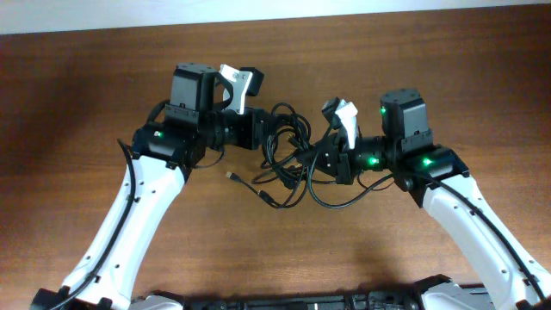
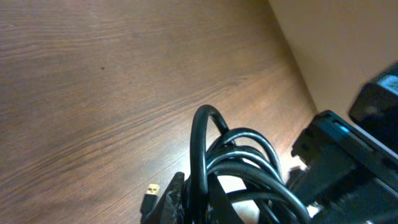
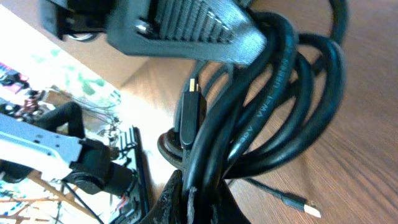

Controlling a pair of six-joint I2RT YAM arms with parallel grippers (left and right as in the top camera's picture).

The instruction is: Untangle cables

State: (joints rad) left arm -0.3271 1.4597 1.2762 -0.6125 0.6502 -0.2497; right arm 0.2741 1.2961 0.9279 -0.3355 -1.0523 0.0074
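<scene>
The right gripper (image 1: 320,160) clamps the cables (image 1: 288,172); whether the left gripper (image 1: 269,129) grips cannot be told; they should part slowly, easing the loops between them without tightening.

Black cables (image 1: 288,142) bunching in one tangled knot of overlapping loops, held in the air above mid-bench, nearer the far edge than the near one. Slack loop (image 1: 343,201) sagging out from the knot's right side toward the near edge. Two loose ends trailing toward the near-left corner: gold-tipped plug (image 1: 231,176) hanging in the air, second plug (image 1: 269,199) hanging just beside it. White lettering (image 3: 273,87) running along the cords.
</scene>
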